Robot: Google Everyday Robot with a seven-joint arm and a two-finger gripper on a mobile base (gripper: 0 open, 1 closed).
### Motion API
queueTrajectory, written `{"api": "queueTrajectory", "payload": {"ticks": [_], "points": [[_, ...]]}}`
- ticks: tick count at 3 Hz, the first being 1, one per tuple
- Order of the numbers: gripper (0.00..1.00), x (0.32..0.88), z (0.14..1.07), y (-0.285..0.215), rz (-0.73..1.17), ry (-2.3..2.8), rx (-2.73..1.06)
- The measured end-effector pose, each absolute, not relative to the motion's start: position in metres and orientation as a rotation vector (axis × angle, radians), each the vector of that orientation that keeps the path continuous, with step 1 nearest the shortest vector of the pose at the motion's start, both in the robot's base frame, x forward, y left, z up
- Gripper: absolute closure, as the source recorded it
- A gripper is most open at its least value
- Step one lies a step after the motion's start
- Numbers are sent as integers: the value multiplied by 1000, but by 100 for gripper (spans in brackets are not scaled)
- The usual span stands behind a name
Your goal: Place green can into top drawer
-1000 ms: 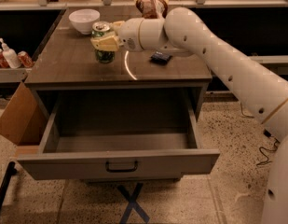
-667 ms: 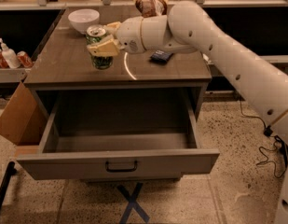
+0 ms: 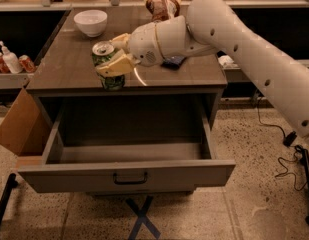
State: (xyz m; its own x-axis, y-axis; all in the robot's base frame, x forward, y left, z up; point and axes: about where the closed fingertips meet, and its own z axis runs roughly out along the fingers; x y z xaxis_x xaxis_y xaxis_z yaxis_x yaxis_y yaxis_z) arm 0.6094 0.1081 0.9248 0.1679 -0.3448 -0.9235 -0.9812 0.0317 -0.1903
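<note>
Nearest you, the wide grey-brown wooden top drawer (image 3: 69, 176) stands pulled out with nothing inside, and above it the cream two-finger pincer (image 3: 108, 56) grips the small dark green can (image 3: 112, 81) at the table's (image 3: 69, 66) front edge, so a slack hold or early release could drop it onto the lip or floor, while farther back the white bowl (image 3: 90, 28) looks empty.

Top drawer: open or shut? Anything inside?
Open: the top drawer is pulled out, its inside showing empty. The gripper, at the tabletop's front edge, is shut on the green can.
</note>
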Motion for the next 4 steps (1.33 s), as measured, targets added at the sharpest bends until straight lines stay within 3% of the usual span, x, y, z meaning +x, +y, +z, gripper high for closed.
{"api": "queueTrajectory", "payload": {"ticks": [4], "points": [[100, 570, 846, 99, 862, 1543, -1611]]}}
